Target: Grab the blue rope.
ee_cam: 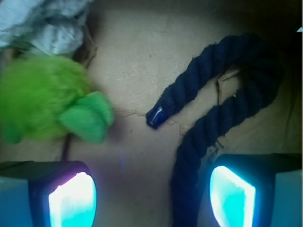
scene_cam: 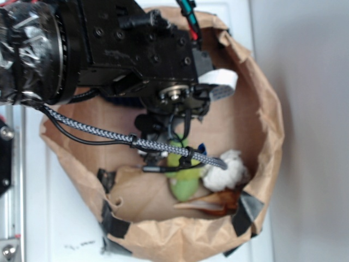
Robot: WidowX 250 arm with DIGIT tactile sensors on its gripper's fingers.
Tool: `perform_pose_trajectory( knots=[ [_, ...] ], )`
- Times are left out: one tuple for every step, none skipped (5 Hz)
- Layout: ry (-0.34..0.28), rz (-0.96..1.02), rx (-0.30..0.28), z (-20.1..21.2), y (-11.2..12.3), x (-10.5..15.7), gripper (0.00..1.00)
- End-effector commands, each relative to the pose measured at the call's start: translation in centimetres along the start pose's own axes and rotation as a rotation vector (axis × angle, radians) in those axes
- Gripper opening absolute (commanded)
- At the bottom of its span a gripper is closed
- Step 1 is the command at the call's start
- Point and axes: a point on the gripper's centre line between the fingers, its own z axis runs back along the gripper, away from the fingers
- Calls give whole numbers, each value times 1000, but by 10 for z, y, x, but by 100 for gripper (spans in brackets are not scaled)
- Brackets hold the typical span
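Navy strands of the blue rope [ee_cam: 227,94] curve through the right half of your wrist view, one limb running down beside the right finger [ee_cam: 234,196]. Your gripper [ee_cam: 151,198] is spread wide, holding nothing. At left sits the green plush toy [ee_cam: 47,104].

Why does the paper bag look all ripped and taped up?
The brown paper bag has a crumpled, torn rim patched with black tape. Inside, its floor is scuffed and torn beside the blue rope. The green plush toy looks fine.
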Motion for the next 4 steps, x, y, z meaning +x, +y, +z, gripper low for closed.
perform_pose_trajectory(
  knots=[
    [-53,10,16,-17,25,19,100],
    [-56,31,25,-26,34,27,100],
    [-56,35,46,-33,34,28,100],
    [-58,50,84,-49,32,29,100]
  ],
)
